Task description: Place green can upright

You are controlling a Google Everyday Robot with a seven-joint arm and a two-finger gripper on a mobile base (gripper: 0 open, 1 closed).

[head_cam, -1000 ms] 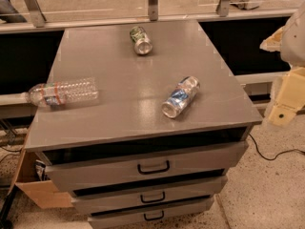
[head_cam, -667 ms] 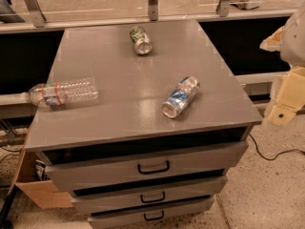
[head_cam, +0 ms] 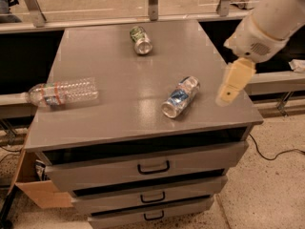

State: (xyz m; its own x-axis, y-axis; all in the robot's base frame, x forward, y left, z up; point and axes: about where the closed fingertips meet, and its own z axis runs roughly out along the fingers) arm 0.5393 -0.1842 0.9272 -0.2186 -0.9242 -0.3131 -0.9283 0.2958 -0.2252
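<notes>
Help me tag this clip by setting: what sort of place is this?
Probably a lab or office test area: a grey metal cabinet with three drawers stands on a speckled hard floor, with a brown cardboard box beside it. The robot's tan gripper hangs by the cabinet top's side edge.

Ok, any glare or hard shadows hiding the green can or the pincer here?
Camera view: even lighting, a soft sheen on the cabinet top, no hard shadows; the green can lies on its side at the back, plainly visible; the pincer hangs over the right edge, unhidden.
</notes>
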